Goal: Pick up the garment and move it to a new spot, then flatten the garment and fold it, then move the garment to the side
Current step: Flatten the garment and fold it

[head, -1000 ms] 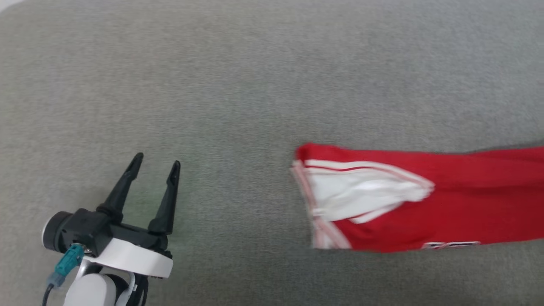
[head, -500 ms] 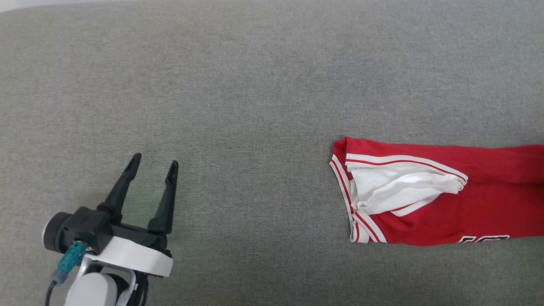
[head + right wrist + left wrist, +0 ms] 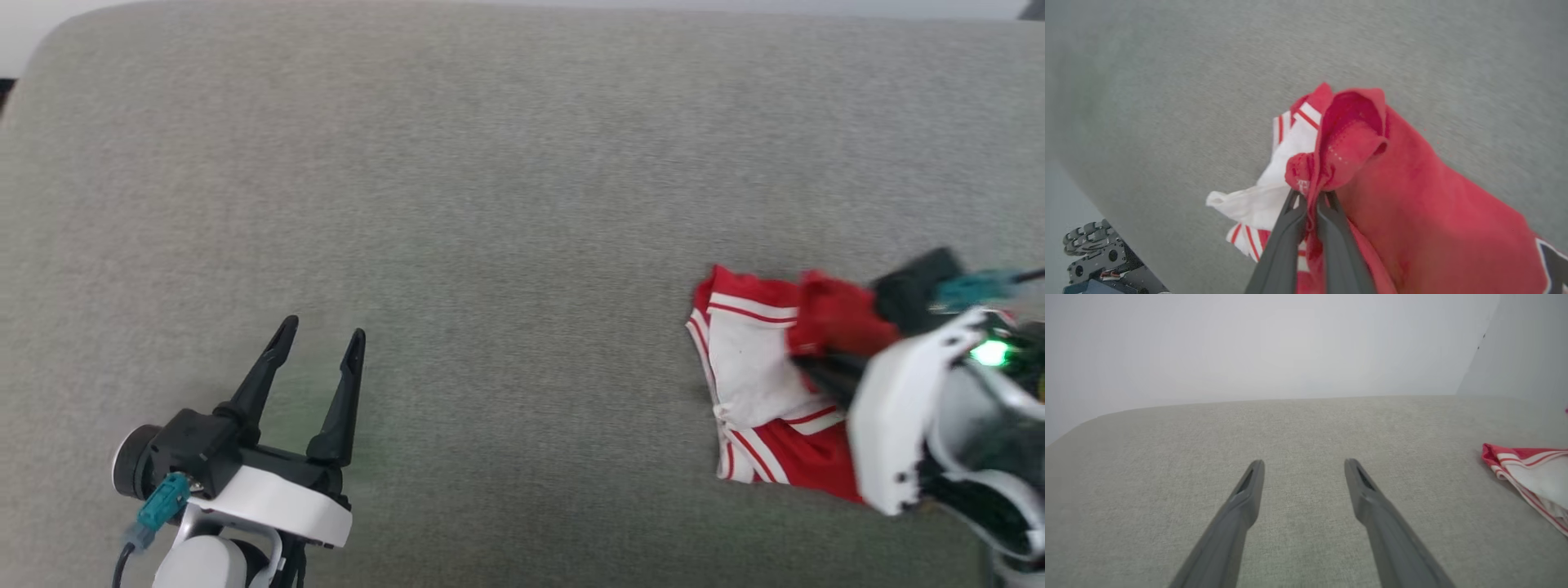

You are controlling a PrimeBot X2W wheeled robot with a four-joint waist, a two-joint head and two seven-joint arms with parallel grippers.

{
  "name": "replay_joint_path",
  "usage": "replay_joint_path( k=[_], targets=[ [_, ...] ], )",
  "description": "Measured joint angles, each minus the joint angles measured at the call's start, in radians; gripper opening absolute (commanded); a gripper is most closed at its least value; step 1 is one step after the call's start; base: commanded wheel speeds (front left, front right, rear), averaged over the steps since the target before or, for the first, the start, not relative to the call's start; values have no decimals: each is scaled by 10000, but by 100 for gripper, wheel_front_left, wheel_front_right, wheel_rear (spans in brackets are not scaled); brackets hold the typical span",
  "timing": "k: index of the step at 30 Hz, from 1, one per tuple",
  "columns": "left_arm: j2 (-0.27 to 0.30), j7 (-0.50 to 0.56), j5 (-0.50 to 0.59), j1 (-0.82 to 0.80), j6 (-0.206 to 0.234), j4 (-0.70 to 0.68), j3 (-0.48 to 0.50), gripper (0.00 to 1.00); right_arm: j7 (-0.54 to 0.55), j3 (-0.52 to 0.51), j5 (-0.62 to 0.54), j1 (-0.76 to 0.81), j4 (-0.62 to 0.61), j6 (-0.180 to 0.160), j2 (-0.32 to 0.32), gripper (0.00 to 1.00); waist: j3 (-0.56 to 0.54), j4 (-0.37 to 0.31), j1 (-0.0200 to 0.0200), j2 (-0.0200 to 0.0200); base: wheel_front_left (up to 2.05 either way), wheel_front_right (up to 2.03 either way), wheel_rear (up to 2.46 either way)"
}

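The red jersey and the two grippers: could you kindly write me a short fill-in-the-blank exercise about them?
The right gripper is ____ on the red sleeveless jersey with white panels and striped trim.
The left gripper stands ____, holding nothing.
The jersey rests on a ____ fabric surface.
Missing words: shut; open; grey.

One garment (image 3: 759, 367) is lying toward the right edge of one grey padded surface (image 3: 490, 204). Two grippers are showing, the left gripper (image 3: 322, 329) and the right gripper (image 3: 1310, 196), each carrying two dark fingers (image 3: 339, 400), four altogether. Two teal plugs (image 3: 155, 505) are riding the wrists, one apiece.
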Motion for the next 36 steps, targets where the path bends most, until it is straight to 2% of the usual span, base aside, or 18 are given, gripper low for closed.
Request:
replay_joint_path(
  k=[6, 9, 14, 15, 16, 17, 18, 27, 30, 36],
  targets=[
    [0, 0, -105, -199, 0, 81, -96, 100, 12, 1442, 29, -568, 750, 0, 75, 0, 95, 373, 0, 0, 0, 0, 0],
    [-54, 2, -119, -253, 0, 165, -194, 100, -299, 1893, -228, -721, 1327, 0, -134, 0, 139, 514, 1, 0, 0, 0, 0],
    [-98, 2, -171, -355, 0, 234, -167, 100, -982, 2174, -209, -831, 2065, 0, -31, 0, 170, 548, 1, 0, 0, 0, 0],
    [-96, 0, -188, -354, 0, 242, -142, 100, -1118, 2182, -207, -878, 2146, 0, -13, 8, 161, 516, 0, 0, 0, 0, 0],
    [-96, 2, -192, -354, 0, 259, -130, 100, -1279, 2136, -207, -901, 2196, 0, -4, 32, 139, 486, 1, 0, 0, 0, 0],
    [-94, 2, -192, -352, 0, 278, -125, 100, -1461, 2075, -207, -942, 2238, 0, 21, 85, 106, 451, 1, 0, 0, 0, 0],
    [-82, 0, -192, -347, 0, 293, -107, 100, -1628, 1981, -207, -996, 2245, 0, 67, 100, 66, 410, 1, 0, 0, 0, 0],
    [54, 0, -276, -158, 0, 414, -12, 100, -3384, 585, -207, -1156, 2546, 0, 203, 100, -440, -150, 1, 0, 0, 0, 0],
    [75, 2, -357, -157, 0, 531, -38, 100, -4619, 336, -270, -1136, 3016, 2, 96, 100, -620, -366, 0, 0, 0, 0, 0],
    [42, 2, -575, -171, 0, 961, 56, 100, -7503, 59, -652, -967, 4786, 0, -98, 100, -983, -772, 1, 0, 0, 0, 0]
  ],
)
